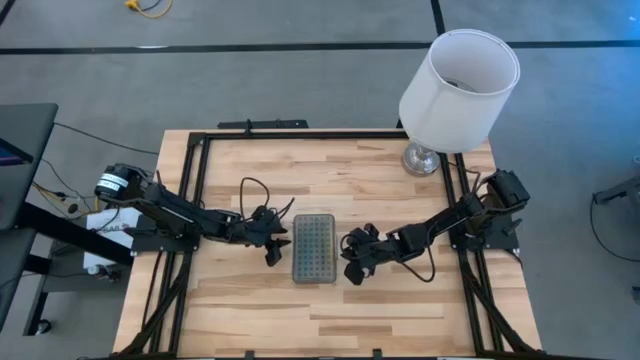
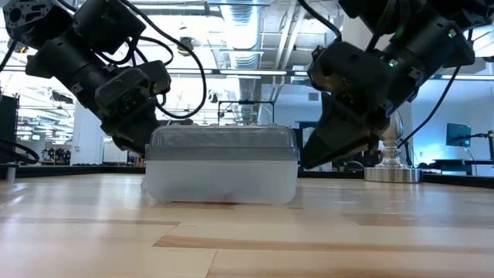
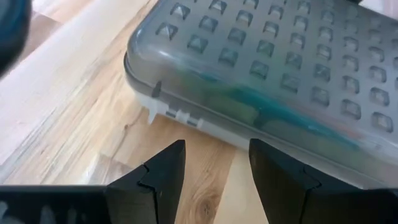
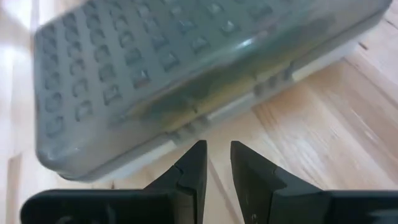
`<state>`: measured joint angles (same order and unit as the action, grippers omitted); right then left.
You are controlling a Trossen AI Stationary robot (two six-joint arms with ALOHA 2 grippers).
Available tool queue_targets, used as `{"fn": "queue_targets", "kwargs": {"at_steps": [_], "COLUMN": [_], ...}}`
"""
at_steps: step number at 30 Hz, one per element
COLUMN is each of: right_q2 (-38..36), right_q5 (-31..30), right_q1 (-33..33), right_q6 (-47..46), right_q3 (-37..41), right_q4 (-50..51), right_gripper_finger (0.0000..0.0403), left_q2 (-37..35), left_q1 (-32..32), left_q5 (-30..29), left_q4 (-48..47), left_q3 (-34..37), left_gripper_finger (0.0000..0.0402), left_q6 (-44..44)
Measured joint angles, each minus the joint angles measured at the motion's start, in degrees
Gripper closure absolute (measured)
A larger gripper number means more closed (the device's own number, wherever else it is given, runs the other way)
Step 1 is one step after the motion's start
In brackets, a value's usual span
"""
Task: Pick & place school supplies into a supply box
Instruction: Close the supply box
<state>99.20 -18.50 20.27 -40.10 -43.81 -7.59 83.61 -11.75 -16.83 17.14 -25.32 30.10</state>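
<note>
supply box lid shut, worktop | left pincer parted, empty | right pincer narrowly parted, empty | risk: box shoved sideways if nudged one-sidedly

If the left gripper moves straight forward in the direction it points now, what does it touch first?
Most likely the long side of the flat plastic supply box with the grey dotted lid, just beyond the open left gripper. Nothing lies between them, though the depth is hard to judge.
</note>
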Motion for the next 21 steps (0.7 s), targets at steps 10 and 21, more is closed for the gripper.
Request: {"fn": "queue_targets", "kwargs": {"at_steps": [10, 21], "right_q2": [0.0, 0.0], "right_q5": [0.0, 0.4], "right_q1": [0.0, 0.0], "right_q6": [1.6, 2.5], "right_q3": [0.0, 0.0], "right_q4": [-3.2, -3.3], "right_gripper_finger": [0.0337, 0.0337], "left_q2": [0.0, 0.0], "left_q1": [0.0, 1.4], "left_q5": [-0.1, 1.1], "left_q4": [0.6, 1.8], "left_q3": [0.0, 0.0], "left_gripper_finger": [0.0228, 0.0228], "left_q6": [-0.5, -2.0]}}
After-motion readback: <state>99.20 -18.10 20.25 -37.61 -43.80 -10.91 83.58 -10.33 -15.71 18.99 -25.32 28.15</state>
